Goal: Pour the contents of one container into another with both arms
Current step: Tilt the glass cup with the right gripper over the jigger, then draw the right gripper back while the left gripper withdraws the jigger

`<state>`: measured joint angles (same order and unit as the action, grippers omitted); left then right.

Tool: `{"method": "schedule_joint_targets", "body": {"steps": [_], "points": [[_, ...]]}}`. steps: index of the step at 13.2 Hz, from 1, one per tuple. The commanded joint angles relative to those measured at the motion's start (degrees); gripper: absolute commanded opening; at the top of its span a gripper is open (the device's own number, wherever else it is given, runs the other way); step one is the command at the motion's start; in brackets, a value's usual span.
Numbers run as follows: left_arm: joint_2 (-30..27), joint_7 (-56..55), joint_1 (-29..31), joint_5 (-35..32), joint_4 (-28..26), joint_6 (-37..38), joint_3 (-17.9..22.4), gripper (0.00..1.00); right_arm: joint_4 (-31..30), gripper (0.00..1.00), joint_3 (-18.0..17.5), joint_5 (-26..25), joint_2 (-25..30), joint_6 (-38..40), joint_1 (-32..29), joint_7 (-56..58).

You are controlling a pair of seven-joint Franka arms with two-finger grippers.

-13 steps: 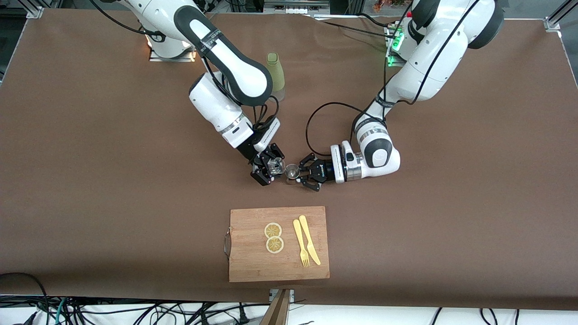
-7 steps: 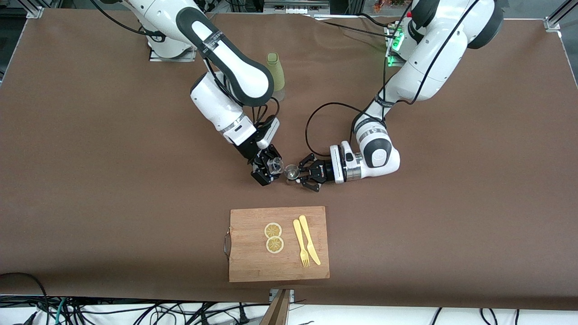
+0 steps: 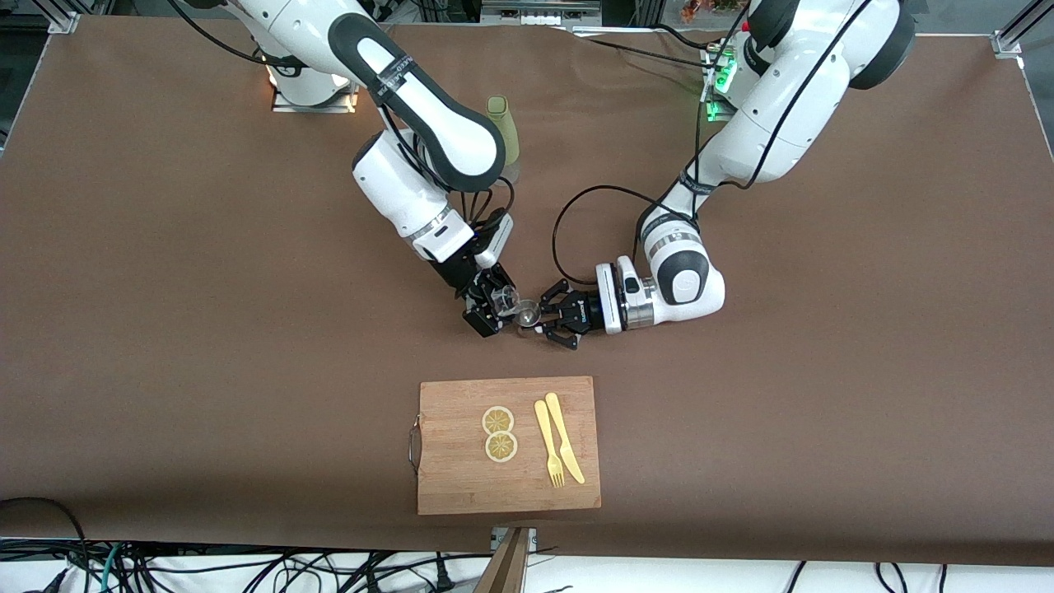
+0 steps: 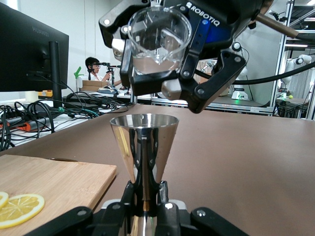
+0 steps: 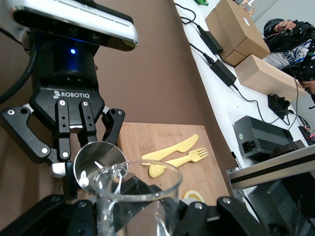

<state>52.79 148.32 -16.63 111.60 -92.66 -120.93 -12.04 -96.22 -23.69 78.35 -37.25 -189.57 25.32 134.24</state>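
Observation:
My left gripper (image 3: 539,317) is shut on the stem of a steel cone-shaped jigger (image 3: 528,313), which it holds upright near the middle of the table. In the left wrist view the jigger (image 4: 143,147) rises from between the left gripper (image 4: 146,189) jaws. My right gripper (image 3: 492,306) is shut on a small clear glass beaker (image 3: 501,297), tilted with its spout over the jigger's rim. The beaker (image 4: 157,42) hangs just above the jigger's mouth. In the right wrist view the beaker (image 5: 135,196) fills the foreground, with the jigger (image 5: 98,157) at its lip.
A wooden cutting board (image 3: 461,482) lies nearer the front camera, carrying two lemon slices (image 3: 499,434) and a yellow plastic fork and knife (image 3: 558,449). A green bottle (image 3: 504,132) stands near the right arm's base, partly hidden by that arm.
The right gripper has drawn the beaker closer over the jigger and tipped it further. The left gripper with the jigger has shifted slightly toward the right arm's end.

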Motion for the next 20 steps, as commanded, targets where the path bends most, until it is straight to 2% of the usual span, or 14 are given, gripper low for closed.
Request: {"method": "schedule_joint_targets", "body": {"steps": [1,5,14,17,20], "points": [[0.03,2.77,-0.42,2.93,0.72,-2.12,-0.62,0.0,0.24,0.0,0.22,-2.05,-0.36,-3.16,1.22,0.4],[0.12,2.77,-0.42,2.93,0.72,-2.21,-0.62,0.0,0.59,0.0,0.22,-5.22,-1.59,-5.54,1.75,0.4],[0.12,2.77,-0.42,2.93,0.81,-2.21,-0.62,0.0,0.77,0.0,0.22,-5.84,-1.86,-6.33,1.67,-0.56],[0.12,2.77,-0.42,2.93,0.9,-2.21,-0.7,0.0,0.77,0.0,0.14,-3.47,-1.77,-6.25,1.49,-7.22],[0.12,2.5,-0.42,2.93,1.25,-2.21,-0.62,0.0,0.77,0.0,0.05,-3.29,-1.68,-5.81,1.4,-15.91]]}}
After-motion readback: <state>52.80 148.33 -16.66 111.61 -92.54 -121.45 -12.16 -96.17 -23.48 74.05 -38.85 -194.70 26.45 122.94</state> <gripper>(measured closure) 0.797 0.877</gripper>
